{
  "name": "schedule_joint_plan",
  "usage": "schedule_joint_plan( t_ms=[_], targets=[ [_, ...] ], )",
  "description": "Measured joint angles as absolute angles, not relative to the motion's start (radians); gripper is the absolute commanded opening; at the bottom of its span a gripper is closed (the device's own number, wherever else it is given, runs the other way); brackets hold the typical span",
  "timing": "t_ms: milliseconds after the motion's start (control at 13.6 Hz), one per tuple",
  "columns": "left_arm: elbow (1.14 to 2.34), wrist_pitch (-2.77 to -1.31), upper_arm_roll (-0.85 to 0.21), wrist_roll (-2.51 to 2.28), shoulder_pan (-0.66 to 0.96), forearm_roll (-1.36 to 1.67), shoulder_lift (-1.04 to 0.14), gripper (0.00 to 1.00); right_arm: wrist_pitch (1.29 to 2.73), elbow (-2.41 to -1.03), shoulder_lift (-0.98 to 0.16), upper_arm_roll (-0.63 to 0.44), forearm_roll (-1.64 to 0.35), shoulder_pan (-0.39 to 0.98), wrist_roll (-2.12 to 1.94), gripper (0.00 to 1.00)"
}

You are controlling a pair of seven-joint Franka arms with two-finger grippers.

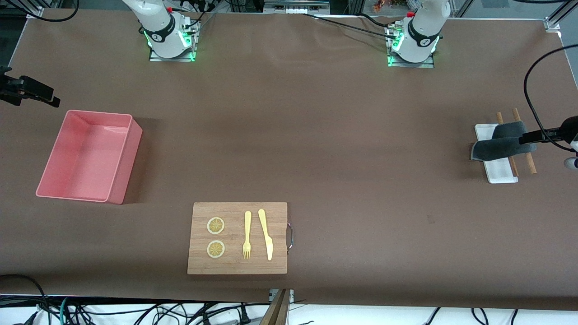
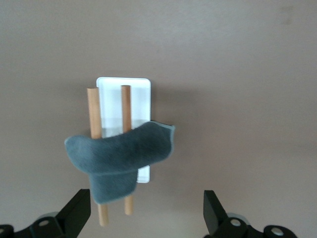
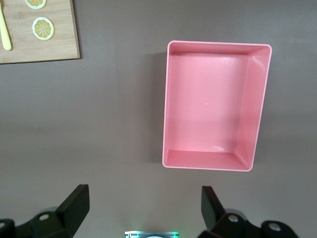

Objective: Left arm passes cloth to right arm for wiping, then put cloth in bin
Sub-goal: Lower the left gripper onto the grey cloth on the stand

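Observation:
The dark grey cloth (image 1: 501, 144) hangs folded over two wooden rods (image 1: 530, 164) that lie on a flat white tray (image 1: 499, 174) at the left arm's end of the table. In the left wrist view the cloth (image 2: 119, 153) lies below my left gripper (image 2: 147, 208), which is open, empty and well above it. The salmon-pink bin (image 1: 131, 135) stands empty at the right arm's end. My right gripper (image 3: 143, 198) is open and empty, high over the bare table between its base and the bin (image 3: 257, 99). Both grippers show in the front view.
A wooden board (image 1: 239, 212) near the front edge carries two lemon slices (image 1: 216, 225), a yellow fork (image 1: 247, 234) and a yellow knife (image 1: 266, 234). Its corner shows in the right wrist view (image 3: 49, 49). The black things at both table ends (image 1: 27, 90) (image 1: 542, 135) are my grippers.

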State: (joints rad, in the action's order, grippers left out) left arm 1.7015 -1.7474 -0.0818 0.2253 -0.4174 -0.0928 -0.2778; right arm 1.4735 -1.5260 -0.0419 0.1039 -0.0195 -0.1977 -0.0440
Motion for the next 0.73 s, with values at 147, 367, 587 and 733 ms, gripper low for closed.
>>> schedule_joint_plan(
  t_ms=[147,367,587,733],
  targets=[
    [1.699,-1.783,-0.081,0.292,-0.452,-0.093,-0.328,0.99,1.473,-1.526,-0.042,0.104,-0.019,-0.198,-0.044,1.0],
    [1.698,-1.799,-0.082,0.328,-0.491,-0.093,-0.382,0.94,1.473,-1.526,-0.042,0.104,-0.019,-0.198,-0.044,1.0],
    [1.706,-1.792,-0.082,0.341,-0.523,-0.088,-0.408,0.85,1.473,-1.526,-0.042,0.103,-0.019,-0.198,-0.044,1.0],
    [1.715,-1.79,-0.083,0.349,-0.54,-0.076,-0.423,0.76,1.474,-1.526,-0.042,0.103,-0.019,-0.198,-0.044,1.0]
  ],
)
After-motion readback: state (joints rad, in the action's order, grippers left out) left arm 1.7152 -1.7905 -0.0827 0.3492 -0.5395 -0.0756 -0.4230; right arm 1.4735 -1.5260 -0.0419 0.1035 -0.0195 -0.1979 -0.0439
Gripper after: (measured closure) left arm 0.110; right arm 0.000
